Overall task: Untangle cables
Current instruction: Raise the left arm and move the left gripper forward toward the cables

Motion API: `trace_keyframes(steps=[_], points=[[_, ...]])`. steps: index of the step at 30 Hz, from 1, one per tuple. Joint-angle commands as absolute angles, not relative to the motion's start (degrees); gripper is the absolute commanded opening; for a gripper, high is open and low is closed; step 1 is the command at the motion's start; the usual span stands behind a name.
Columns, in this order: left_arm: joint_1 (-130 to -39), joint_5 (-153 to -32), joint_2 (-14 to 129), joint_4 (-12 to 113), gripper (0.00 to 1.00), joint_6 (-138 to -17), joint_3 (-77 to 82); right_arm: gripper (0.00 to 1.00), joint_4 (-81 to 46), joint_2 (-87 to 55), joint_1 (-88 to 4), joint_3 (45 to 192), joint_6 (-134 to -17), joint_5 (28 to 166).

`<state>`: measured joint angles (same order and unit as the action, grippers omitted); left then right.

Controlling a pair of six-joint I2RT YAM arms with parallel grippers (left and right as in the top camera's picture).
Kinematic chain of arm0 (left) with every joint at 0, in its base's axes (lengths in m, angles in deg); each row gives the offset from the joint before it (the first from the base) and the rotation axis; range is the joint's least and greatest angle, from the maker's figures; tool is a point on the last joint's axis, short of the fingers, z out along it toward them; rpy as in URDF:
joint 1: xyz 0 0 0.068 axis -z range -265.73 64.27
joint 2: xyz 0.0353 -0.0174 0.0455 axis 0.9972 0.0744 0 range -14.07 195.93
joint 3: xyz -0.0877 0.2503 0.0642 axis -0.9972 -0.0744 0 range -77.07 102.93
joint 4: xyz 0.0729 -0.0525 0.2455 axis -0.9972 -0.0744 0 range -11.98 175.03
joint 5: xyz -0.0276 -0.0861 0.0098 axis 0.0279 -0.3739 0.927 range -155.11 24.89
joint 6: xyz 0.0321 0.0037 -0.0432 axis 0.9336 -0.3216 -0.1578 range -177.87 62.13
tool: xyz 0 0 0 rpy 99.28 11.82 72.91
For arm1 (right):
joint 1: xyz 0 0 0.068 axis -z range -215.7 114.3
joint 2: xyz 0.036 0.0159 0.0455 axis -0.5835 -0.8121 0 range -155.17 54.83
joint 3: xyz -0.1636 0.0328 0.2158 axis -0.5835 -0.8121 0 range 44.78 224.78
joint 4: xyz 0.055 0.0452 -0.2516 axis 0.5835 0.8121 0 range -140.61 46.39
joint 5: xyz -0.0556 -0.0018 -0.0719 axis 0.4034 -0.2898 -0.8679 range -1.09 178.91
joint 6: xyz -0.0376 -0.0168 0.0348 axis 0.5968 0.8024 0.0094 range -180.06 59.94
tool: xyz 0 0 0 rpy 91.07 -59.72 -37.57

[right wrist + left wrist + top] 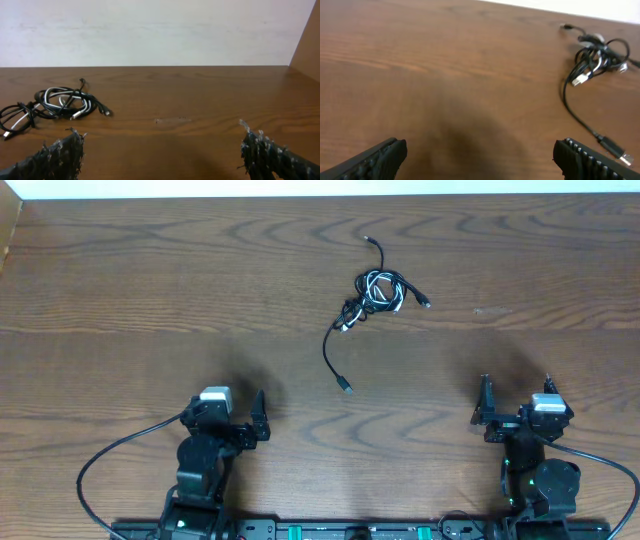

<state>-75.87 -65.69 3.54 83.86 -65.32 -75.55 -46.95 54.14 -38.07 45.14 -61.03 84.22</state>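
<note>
Tangle of cables (375, 292) at one o'clock from centre of table (150, 280), with black tail (328, 355) trailing toward six. Fully spread, empty left gripper (480, 147) and right gripper (161, 137) at seven and five. Best to pin knot with one, then draw that tail out slowly.

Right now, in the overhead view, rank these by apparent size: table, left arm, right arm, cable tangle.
1. table, fills nearly the whole view.
2. left arm and right arm: about alike, so tied.
3. cable tangle: the knotted clump looks smallest.
</note>
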Motion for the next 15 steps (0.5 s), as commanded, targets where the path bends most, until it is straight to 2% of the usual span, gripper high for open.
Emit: trace_keyframes(steps=[1,9,15], points=[[-75.67,-64.44,7.30,83.99,0.99,-64.97,-71.82,0.99,-46.68,54.54,-37.76,45.09,-60.40,84.57],[-75.67,-64.68,19.40,83.18,0.99,-64.99,-65.19,0.99,-46.68,54.54,-37.76,45.09,-60.40,84.57],[-75.67,-64.68,30.22,76.75,0.99,-64.99,-57.04,0.99,-46.68,54.54,-37.76,45.09,-60.40,84.57]])
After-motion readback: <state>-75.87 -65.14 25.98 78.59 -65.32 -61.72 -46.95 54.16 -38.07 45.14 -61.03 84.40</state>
